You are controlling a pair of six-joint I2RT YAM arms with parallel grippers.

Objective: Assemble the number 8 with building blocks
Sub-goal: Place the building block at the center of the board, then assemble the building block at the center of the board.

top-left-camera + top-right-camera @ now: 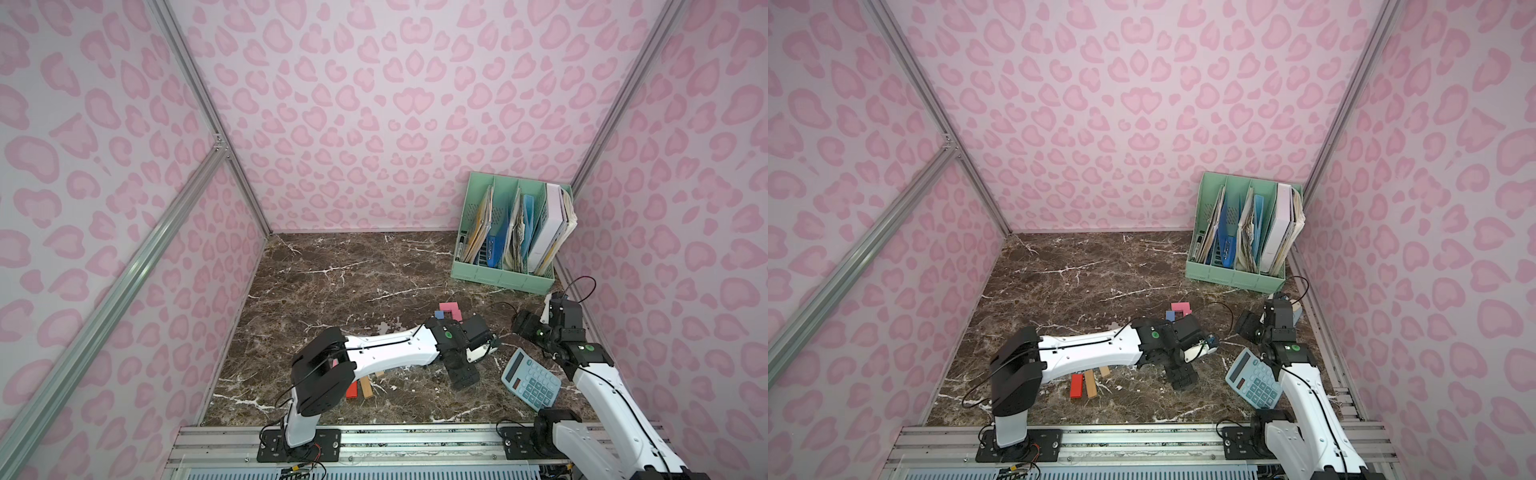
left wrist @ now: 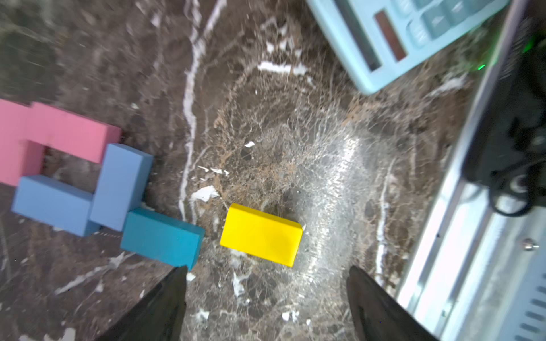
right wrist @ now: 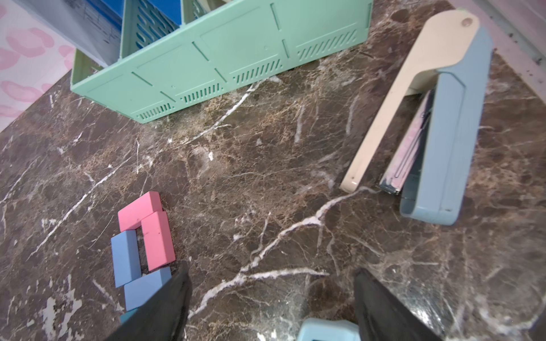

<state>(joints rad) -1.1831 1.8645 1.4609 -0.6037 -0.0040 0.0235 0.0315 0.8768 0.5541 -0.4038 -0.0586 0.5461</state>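
1. We're boxed in here: pink-patterned walls (image 1: 374, 124) close three sides of the marble tabletop (image 1: 332, 282), and a metal rail (image 1: 415, 438) runs along the near edge. The far and left stretches of marble lie bare, and that's our open room.
2. The left gripper (image 2: 267, 274) hovers with its jaws spread wide and nothing between them. The yellow block (image 2: 261, 234) lies flat just beyond the tips, a narrow gap from the teal block (image 2: 161, 236).
3. The teal block meets, as far as we can tell, a corner of a closed loop: two light blue blocks (image 2: 121, 186) (image 2: 53, 203) and two pink blocks (image 3: 139, 211) (image 3: 156, 240), with bare marble in the middle. The loop sits mid-table, right of centre.
4. The right gripper (image 3: 271, 268) is spread wide too, empty, above bare marble beside that loop.
5. The right side is crowded: a mint file organizer (image 1: 505, 276) in the far right corner, a stapler (image 3: 437, 118) near the right edge, and a pale blue calculator (image 1: 532, 384) toward the front.
6. The left arm (image 1: 386, 353) stretches across the middle, above a red block (image 1: 1076, 386) and two tan blocks (image 1: 1090, 384) (image 1: 1104, 371) near the front, partly hiding one tan.
7. Our count: three pink, two light blue, one teal, one yellow, one red and two tan. That's ten blocks in sight, plus one calculator, one stapler and one organizer.
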